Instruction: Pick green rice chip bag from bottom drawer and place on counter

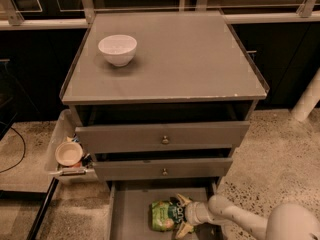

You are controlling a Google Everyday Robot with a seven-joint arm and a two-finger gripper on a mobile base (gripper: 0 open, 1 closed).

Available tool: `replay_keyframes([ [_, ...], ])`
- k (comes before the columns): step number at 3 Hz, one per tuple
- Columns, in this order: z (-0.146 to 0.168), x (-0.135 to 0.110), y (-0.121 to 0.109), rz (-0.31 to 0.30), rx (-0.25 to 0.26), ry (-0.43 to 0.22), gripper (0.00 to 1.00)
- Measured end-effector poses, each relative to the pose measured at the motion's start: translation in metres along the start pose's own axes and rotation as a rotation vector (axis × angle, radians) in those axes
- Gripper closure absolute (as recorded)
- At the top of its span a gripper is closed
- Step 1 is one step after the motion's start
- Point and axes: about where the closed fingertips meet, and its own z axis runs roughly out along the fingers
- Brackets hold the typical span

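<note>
The green rice chip bag [163, 216] lies on the floor of the open bottom drawer [131, 215], right of its middle. My gripper [181, 215] reaches in from the lower right on a white arm, level with the bag. Its fingers are spread, one above and one below the bag's right end. The bag rests on the drawer floor. The counter [190, 64] is the grey top of the cabinet, above the two knobbed drawers.
A white bowl [117, 49] stands on the counter's back left. The two upper drawers [162, 139] are slightly pulled out. A bin with a small bowl [68, 154] sits on the floor left of the cabinet. A white post [306, 101] stands at right.
</note>
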Motion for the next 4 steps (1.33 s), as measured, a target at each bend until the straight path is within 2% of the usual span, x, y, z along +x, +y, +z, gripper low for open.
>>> replay_keyframes([
  [1, 0.0007, -0.0002, -0.0005, -0.001, 0.0, 0.0, 0.0],
  [2, 0.0008, -0.0002, -0.0005, -0.001, -0.001, 0.0, 0.18],
  [4, 0.0008, -0.0002, -0.0004, -0.001, -0.001, 0.0, 0.65],
])
